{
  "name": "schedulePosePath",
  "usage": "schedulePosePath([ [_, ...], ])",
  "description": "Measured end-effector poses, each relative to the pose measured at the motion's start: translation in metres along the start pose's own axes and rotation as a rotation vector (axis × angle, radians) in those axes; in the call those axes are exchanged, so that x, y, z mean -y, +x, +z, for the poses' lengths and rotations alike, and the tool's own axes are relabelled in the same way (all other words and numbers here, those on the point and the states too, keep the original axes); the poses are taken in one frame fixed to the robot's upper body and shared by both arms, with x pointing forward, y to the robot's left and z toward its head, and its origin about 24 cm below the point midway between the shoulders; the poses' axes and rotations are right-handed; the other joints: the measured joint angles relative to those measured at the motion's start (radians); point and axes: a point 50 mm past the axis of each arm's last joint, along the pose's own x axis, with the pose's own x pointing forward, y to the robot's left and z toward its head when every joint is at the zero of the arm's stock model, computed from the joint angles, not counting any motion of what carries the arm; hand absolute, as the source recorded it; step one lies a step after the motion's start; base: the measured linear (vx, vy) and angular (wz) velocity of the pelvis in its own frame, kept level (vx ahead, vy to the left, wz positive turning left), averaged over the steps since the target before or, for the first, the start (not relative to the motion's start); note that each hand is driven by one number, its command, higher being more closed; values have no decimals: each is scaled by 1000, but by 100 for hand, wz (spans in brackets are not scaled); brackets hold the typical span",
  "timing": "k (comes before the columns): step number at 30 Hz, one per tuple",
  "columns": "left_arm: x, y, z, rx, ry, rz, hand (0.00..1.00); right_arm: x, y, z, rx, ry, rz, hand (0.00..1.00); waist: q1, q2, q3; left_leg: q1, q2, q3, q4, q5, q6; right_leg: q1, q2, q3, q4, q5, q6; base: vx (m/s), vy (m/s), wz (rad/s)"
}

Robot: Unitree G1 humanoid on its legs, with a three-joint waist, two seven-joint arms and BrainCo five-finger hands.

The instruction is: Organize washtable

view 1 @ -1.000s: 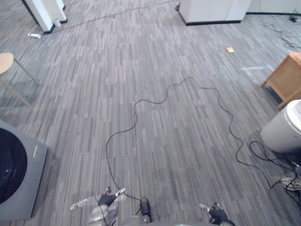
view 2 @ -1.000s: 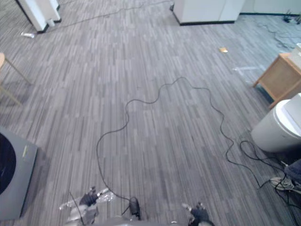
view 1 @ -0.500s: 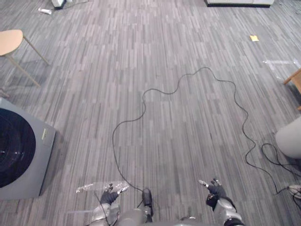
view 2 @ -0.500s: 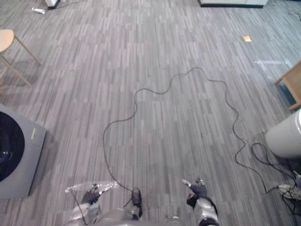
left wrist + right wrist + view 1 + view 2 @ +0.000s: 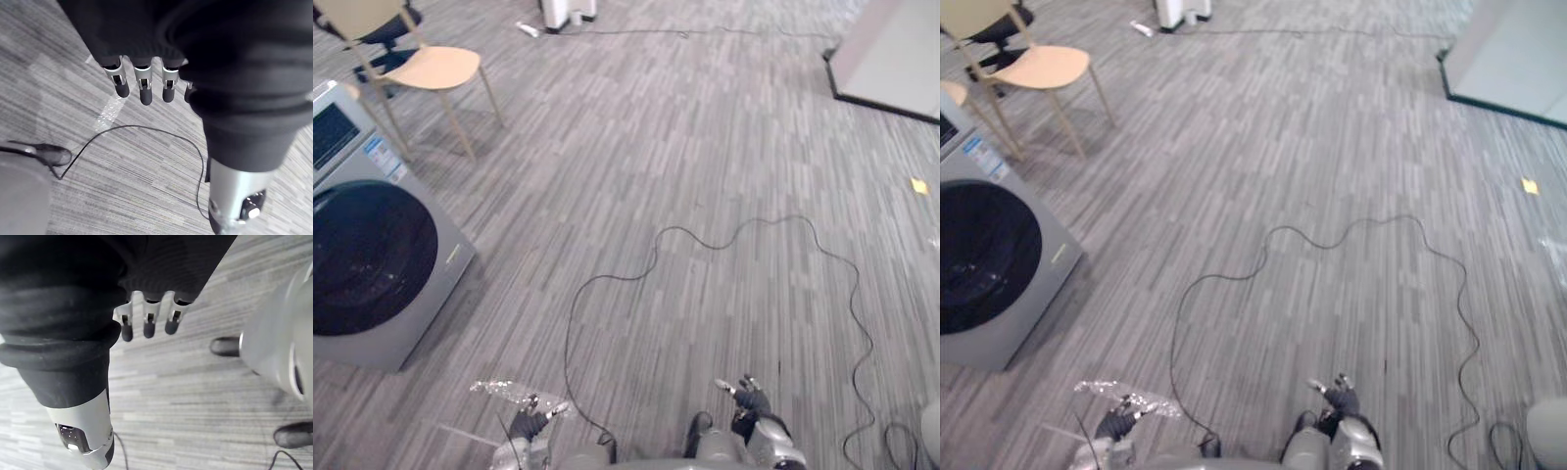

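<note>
My left hand [image 5: 525,428] hangs low at the bottom left of the eye views, its fingers [image 5: 142,85] open and empty above a crinkled clear plastic piece [image 5: 505,392] that lies on the carpet. That piece is faint past the fingers in the left wrist view [image 5: 109,108]. Low at the bottom right hangs my right hand [image 5: 750,401], its fingers [image 5: 148,325] relaxed and holding nothing. No washtable is in sight.
A grey front-loading washing machine [image 5: 374,262] with a dark round door stands at the left. Behind it is a wooden chair [image 5: 433,69]. A pale cabinet base [image 5: 891,54] lies at the upper right, with a small yellow scrap [image 5: 920,185] on the carpet.
The camera has swung left: the washing machine and chair have come further into view, and the wooden table has left and the white bin has mostly left at the right. Both hands have moved but keep their fingers open.
</note>
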Motion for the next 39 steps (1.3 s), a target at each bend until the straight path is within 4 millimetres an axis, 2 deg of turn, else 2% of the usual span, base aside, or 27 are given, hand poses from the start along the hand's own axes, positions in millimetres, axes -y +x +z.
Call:
schedulePosePath([
  [1,1,1,-2,-10,-41,14,0,3,0,-1,-10,-22,-4,0,29,6,-12,2,28,1,5,-5,2,24,22,-20,-31,-17,-20,116,-237,23],
  [3,7,-1,-8,-25,-57,5,0,6,2,6,14,-40,-6,0,37,41,-24,-9,60,0,7,-9,-5,49,69,-31,-109,3,-35,113,-208,-5],
  [4,13,-1,-11,-33,-80,-1,0,13,3,12,29,-56,-19,0,43,71,-26,-15,84,-3,5,-9,-7,72,103,-51,-165,22,-48,142,-252,6],
  [6,17,-2,-15,-49,-95,-4,0,21,3,16,36,-66,-38,0,42,91,-37,-21,104,-4,0,-6,-22,81,129,-61,-194,27,-55,97,-173,6],
  [8,19,-3,-17,-57,-97,-7,0,26,3,16,37,-71,-53,0,39,96,-40,-16,120,-5,-7,-6,-42,97,149,-71,-220,33,-64,65,-108,5],
  [10,19,-2,-16,-55,-97,-6,0,28,3,15,35,-69,-57,0,35,99,-46,-10,131,-3,-11,-6,-45,110,164,-73,-242,38,-70,35,-76,0],
  [11,20,0,-13,-49,-96,-9,0,28,2,13,28,-68,-57,0,30,85,-47,-12,135,-2,-11,-6,-49,118,174,-74,-264,47,-72,18,-34,0],
  [14,21,0,-12,-49,-93,-12,0,27,1,8,19,-61,-54,0,14,67,-53,-6,142,9,-11,-12,-60,131,187,-66,-292,60,-76,26,-19,-9],
  [15,22,1,-11,-46,-92,-14,0,25,1,7,15,-55,-52,0,14,64,-54,-6,150,19,4,-24,-79,135,194,-58,-292,59,-77,27,13,-26],
  [17,21,3,-6,-34,-89,-14,0,24,-1,-2,-6,-49,-49,0,17,58,-53,-32,163,42,91,-62,-117,143,202,-46,-292,43,-83,8,-6,-16],
  [18,19,5,-1,-19,-80,-11,0,20,-2,-7,-20,-42,-40,0,17,44,-48,-96,175,69,248,-79,-127,156,203,-42,-293,25,-87,-14,-41,-7],
  [19,18,5,0,-15,-78,-11,0,20,-3,-9,-27,-43,-39,0,18,40,-43,-125,186,84,328,-81,-124,166,205,-36,-292,21,-89,-23,-62,-20],
  [20,19,5,1,-10,-81,-14,0,22,-3,-8,-27,-52,-43,0,21,47,-33,-184,217,116,496,-79,-121,185,216,-16,-290,12,-98,-7,-44,-30],
  [21,21,5,1,-9,-88,-17,0,25,-2,-7,-22,-56,-49,0,22,58,-26,-218,233,121,572,-79,-120,193,223,-4,-285,5,-102,-10,7,-46],
  [22,26,4,-1,-15,-88,-30,0,31,-2,-3,-14,-64,-64,0,24,75,-18,-264,244,119,631,-103,-98,198,227,20,-273,-13,-99,13,67,-39],
  [24,33,5,4,-1,-77,-56,0,39,-1,3,0,-68,-84,0,25,89,-11,-317,230,143,580,-107,-89,192,216,55,-271,-17,-94,28,135,-48],
  [26,37,6,9,17,-75,-69,0,43,-1,6,8,-73,-93,0,38,95,-8,-353,201,143,421,-98,-91,177,199,81,-274,-26,-81,18,176,-70],
  [27,38,6,12,29,-78,-72,0,44,0,8,12,-73,-97,0,65,103,-10,-332,178,146,320,-8,-69,172,195,117,-299,-58,-64,30,149,-75],
  [28,40,5,10,23,-83,-75,0,43,0,8,12,-72,-96,0,75,107,-12,-332,179,150,304,-5,-65,175,206,117,-286,-54,-61,114,153,-76],
  [29,41,7,15,38,-78,-80,0,35,1,9,16,-76,-76,0,75,114,-4,-327,187,154,302,-6,-65,147,212,111,-171,-79,-69,230,134,-14],
  [31,37,10,25,66,-49,-81,0,27,1,7,9,-82,-56,0,82,86,2,-343,176,182,369,7,-33,198,206,118,-187,-97,-70,261,106,-14],
  [32,38,10,27,73,-47,-84,0,21,3,11,19,-99,-39,0,89,85,8,-350,175,192,413,-8,-23,221,202,123,-221,-90,-54,184,75,-29],
  [34,39,11,32,84,-45,-92,0,12,5,18,38,-118,-12,0,94,78,6,-315,153,206,380,-4,-16,231,187,130,-228,-61,-39,179,109,-24],
  [36,38,11,32,83,-43,-90,0,4,5,18,39,-115,8,0,100,65,0,-280,145,228,342,-11,-2,223,175,144,-200,-59,-35,126,103,-26],
  [38,39,11,32,77,-39,-99,0,-4,5,16,36,-106,28,0,99,62,-2,-253,153,237,301,-23,16,162,170,144,-85,-61,-31,71,119,-23],
  [39,40,11,31,70,-30,-109,0,-5,4,14,29,-104,34,0,98,60,-4,-244,159,240,282,-35,31,124,168,139,4,-80,-12,43,98,-10],
])
